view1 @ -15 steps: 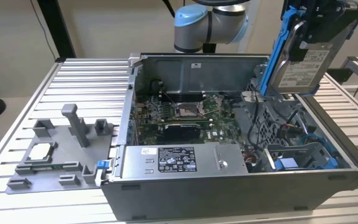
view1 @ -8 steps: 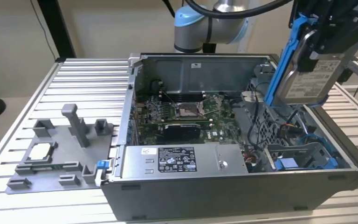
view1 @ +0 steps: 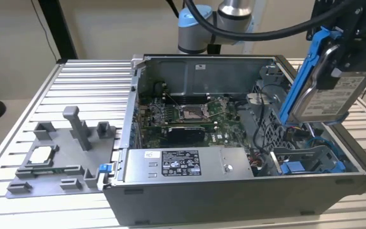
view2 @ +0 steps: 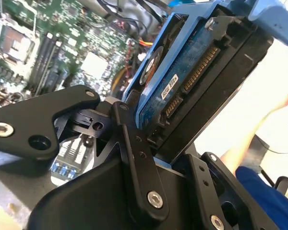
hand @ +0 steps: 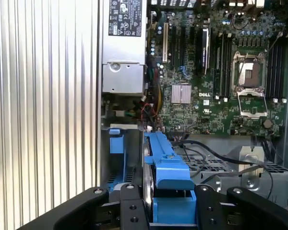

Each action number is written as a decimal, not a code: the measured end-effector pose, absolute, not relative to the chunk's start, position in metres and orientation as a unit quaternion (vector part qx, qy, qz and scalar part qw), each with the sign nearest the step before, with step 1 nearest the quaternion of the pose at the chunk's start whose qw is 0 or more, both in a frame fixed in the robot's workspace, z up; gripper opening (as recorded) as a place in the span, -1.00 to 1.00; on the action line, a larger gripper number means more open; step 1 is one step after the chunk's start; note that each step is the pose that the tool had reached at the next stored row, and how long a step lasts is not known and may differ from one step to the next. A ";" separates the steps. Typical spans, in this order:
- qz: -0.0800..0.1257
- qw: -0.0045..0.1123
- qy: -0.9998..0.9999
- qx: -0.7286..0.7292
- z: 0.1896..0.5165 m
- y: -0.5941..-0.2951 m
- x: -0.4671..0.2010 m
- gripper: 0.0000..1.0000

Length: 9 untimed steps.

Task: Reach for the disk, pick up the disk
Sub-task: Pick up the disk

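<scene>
The case [view1: 247, 191] fills the centre and lower right of the exterior view, lying open on the slatted table [view1: 81, 76]. Its board [view1: 183, 117] sits mid-frame, and the power supply [view1: 183, 164] runs along the near wall below it. An empty blue-railed bay [view1: 307, 164] lies at lower right. A grey fixture [view1: 55, 157] rests on the table at lower left.

The disk [view1: 329, 95] hangs at the upper right of the exterior view, raised clear above the bay and tilted, label outward, blue bracket [view1: 300, 81] along its edge. My gripper [view1: 345, 52] is clamped on it from above. In the second wrist view, my fingers [view2: 134, 148] press against the disk [view2: 192, 81] from both sides, its connector edge facing the camera.

Judgement: the reach is complete, and the pickup is at its lift stage, with the disk free of the case. The next move calls for a steady grip and a path clear of the case's right wall and the cables [view1: 262, 129] below.
</scene>
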State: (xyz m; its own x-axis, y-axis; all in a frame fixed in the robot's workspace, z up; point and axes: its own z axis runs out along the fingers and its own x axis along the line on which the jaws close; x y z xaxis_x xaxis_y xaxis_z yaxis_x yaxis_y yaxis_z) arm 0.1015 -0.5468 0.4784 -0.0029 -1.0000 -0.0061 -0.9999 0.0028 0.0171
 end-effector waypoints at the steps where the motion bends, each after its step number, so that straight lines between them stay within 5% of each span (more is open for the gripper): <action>1: -0.008 0.004 -0.708 0.706 0.478 -0.551 0.102 -1.00; 9: -0.009 0.004 -0.710 0.704 0.475 -0.571 0.102 -1.00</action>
